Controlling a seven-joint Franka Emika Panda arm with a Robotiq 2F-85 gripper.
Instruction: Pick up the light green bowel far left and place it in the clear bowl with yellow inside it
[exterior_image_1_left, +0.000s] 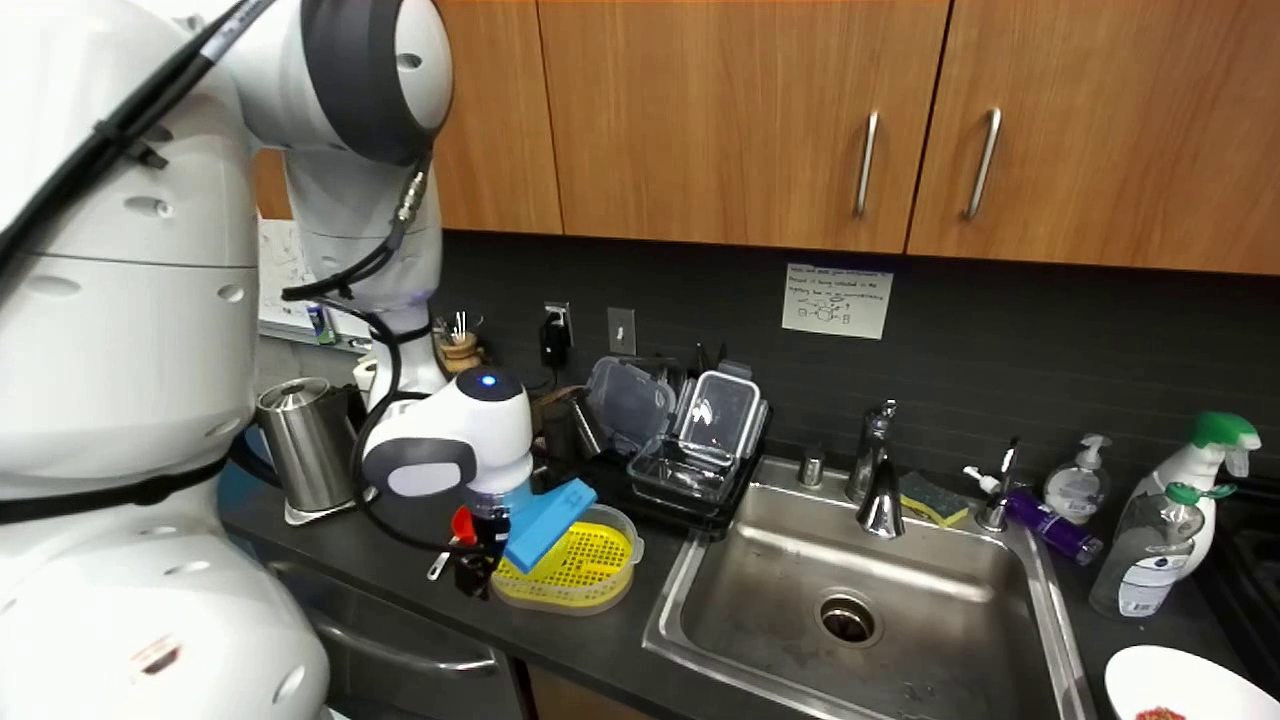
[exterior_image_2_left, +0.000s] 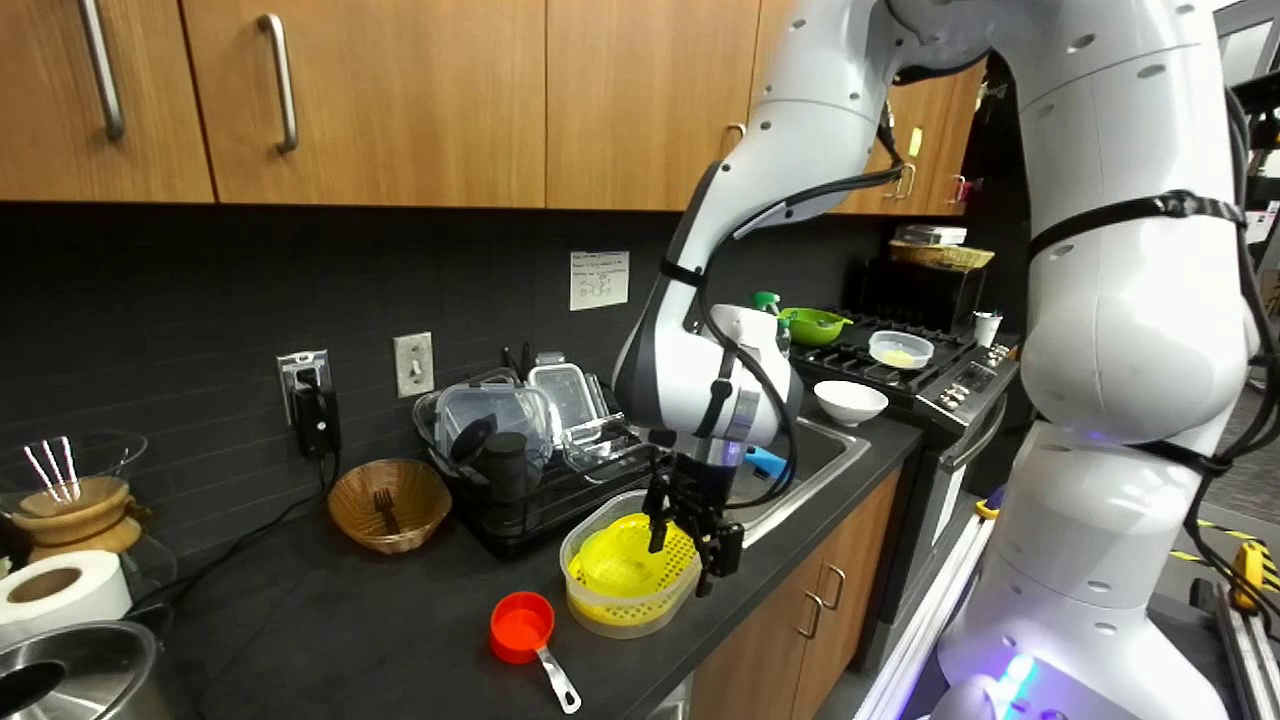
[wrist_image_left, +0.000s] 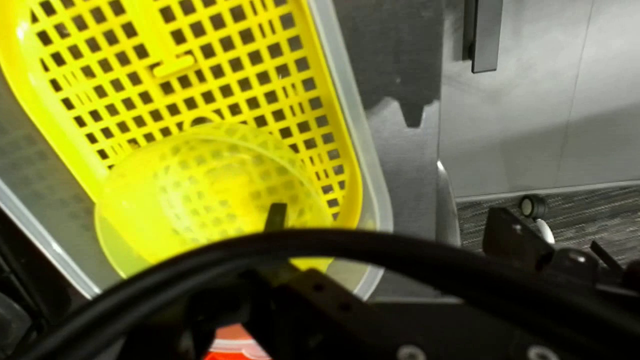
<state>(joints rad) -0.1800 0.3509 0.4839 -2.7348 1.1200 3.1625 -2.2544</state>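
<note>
Wrist view, frame left: little yellow-green bowl (wrist_image_left: 200, 200) sits in the clear bowl (wrist_image_left: 371, 172), claw (wrist_image_left: 388, 214) spread apart; placing looks done imo, next lift straight up.

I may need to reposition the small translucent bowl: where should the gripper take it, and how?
The gripper should probably pinch the small bowl at its rim from above, one finger inside, one outside: its wall looks thin and its mouth appears to face up. It sits over the yellow strainer inside the clear bowl, whose wall may block a sideways approach.
</note>
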